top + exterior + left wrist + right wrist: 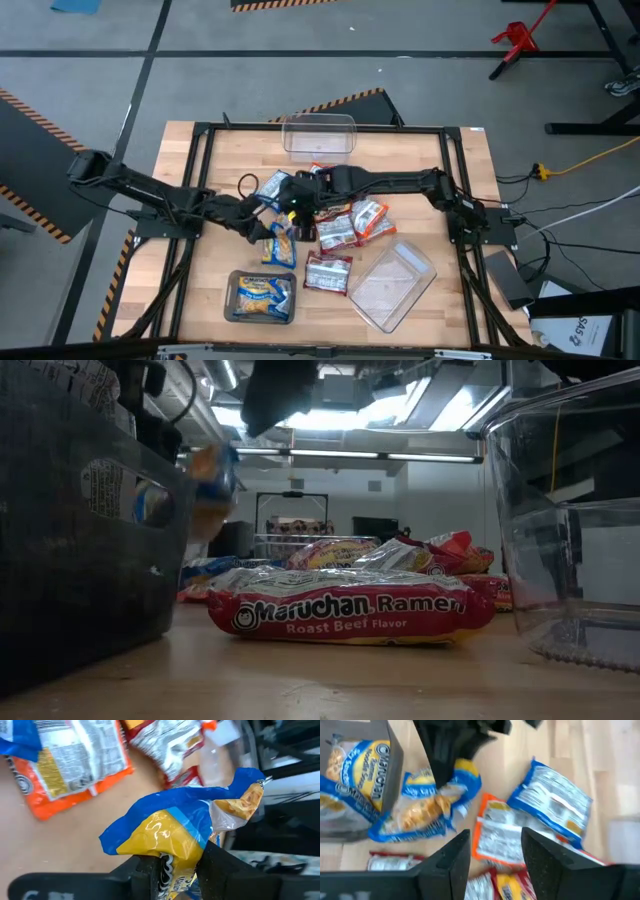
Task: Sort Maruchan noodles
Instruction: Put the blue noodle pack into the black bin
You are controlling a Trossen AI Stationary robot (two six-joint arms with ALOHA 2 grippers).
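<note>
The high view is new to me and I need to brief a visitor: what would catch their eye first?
Mid-table, both dark arms meet over a heap of glossy plastic ramen packets. The left gripper pinches a crumpled blue-and-yellow packet, while the right gripper hangs open above the heap. At the near edge, a grey tray holds blue-and-yellow packets, with a clear plastic tub to its right.
</note>
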